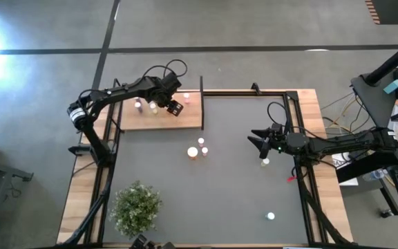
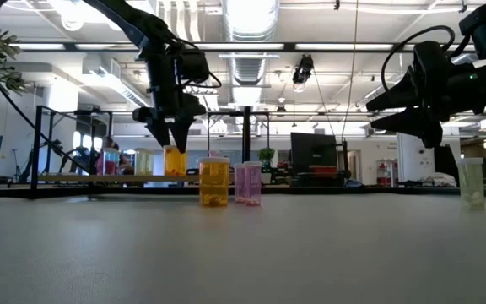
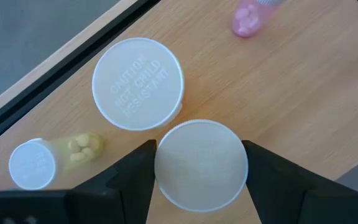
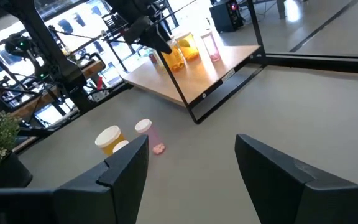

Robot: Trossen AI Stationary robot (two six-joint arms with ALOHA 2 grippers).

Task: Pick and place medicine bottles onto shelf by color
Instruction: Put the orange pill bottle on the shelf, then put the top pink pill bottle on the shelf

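L gripper (image 3: 199,163) sits over the shelf (image 1: 185,119), fingers parted astride an orange bottle (image 3: 201,163), prob. not clamped. Lifting crooked could knock the neighbour bottle (image 3: 138,84). R gripper (image 1: 260,142) open, empty, well off shelf.

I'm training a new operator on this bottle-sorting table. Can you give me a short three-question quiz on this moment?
1. True or false: the left gripper is over the shelf.
2. How many bottles stand together mid-table, between the arms?
3. The right gripper is: A) holding a bottle, B) open and empty, C) on the shelf.

Key:
1. True.
2. Three: an orange bottle and two pink bottles.
3. B.
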